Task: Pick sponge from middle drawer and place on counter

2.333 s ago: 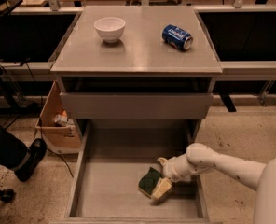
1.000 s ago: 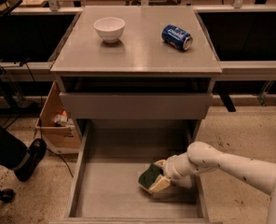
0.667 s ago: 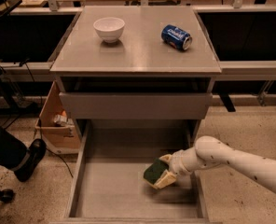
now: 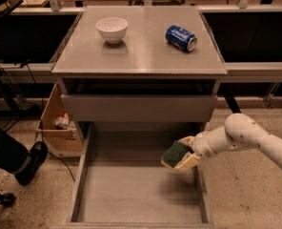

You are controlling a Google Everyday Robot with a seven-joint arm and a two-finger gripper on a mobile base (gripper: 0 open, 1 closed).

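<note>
The sponge (image 4: 173, 152), dark green over a yellow-tan layer, is held between the two tan fingers of my gripper (image 4: 184, 154). The gripper is shut on it and holds it in the air above the right side of the middle drawer (image 4: 136, 194), which is pulled far out and shows a bare grey floor. My white arm (image 4: 246, 133) reaches in from the right. The grey counter (image 4: 140, 46) lies above and behind, higher than the sponge.
A white bowl (image 4: 112, 29) stands on the counter's back left and a blue can (image 4: 181, 36) lies at its back right. A shorter drawer (image 4: 140, 106) juts out just under the counter. A wooden box (image 4: 57, 128) sits on the floor at left, near a dark shoe (image 4: 26, 162).
The gripper has lifted the sponge off the drawer floor and carried it up and slightly right. The arm has risen with it.
</note>
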